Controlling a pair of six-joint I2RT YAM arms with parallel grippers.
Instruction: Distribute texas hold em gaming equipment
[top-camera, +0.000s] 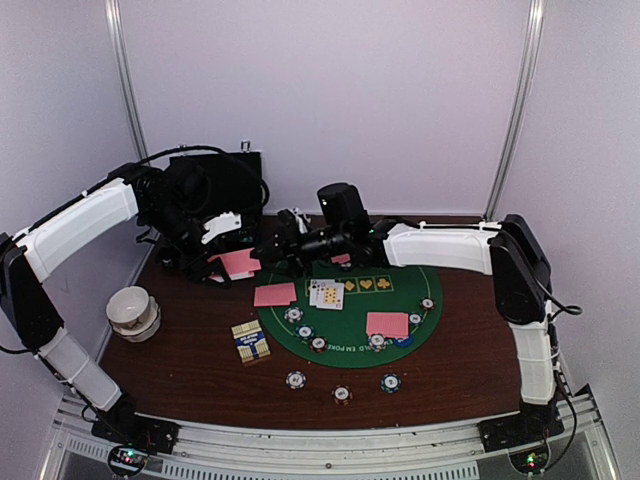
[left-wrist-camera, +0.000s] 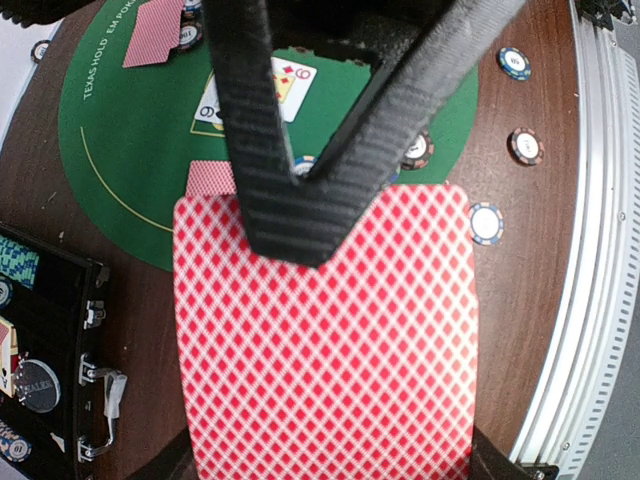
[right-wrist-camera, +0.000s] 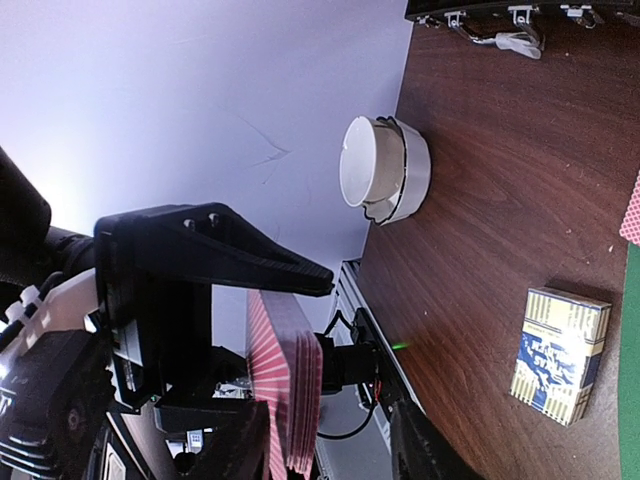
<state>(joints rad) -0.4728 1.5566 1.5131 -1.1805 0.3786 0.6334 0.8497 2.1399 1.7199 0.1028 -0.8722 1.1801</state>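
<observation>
At the far left a white bowl (top-camera: 133, 312) sits near the bench (top-camera: 190, 375) edge, with bare wood between it and a small blue-and-yellow card box (top-camera: 250, 342). Behind them the black case (left-wrist-camera: 55, 320) lies open by the back wall.

The left jaws are closed on a stack of pink-backed cards (left-wrist-camera: 320, 340). Their fingers (left-wrist-camera: 255, 130) stand wide apart on the two side edges of the stack. The stack hangs in the air over the far left of the bench, between the case and the green mat (top-camera: 355, 305).

The right jaws reach across from the right and straddle the free end of that stack. In the right wrist view they stand partly open. One finger (right-wrist-camera: 235, 450) is just beside the cards, and a gap shows between the cards and the other. Whether the nearer finger touches the cards cannot be told.

Below the stack, one face-down card (top-camera: 275, 295) lies across the mat's left rim, and face-up cards (top-camera: 326, 293) lie just to its right. Chips (top-camera: 305, 332) ring the mat's near edge. Three more chips (top-camera: 342, 394) sit in a row on bare wood, close to the bench's front rail.

Toward the right of the mat another face-down card (top-camera: 387, 324) lies flat, with a chip at its near edge. Past the mat's right rim, brown wood runs to the bench edge.
</observation>
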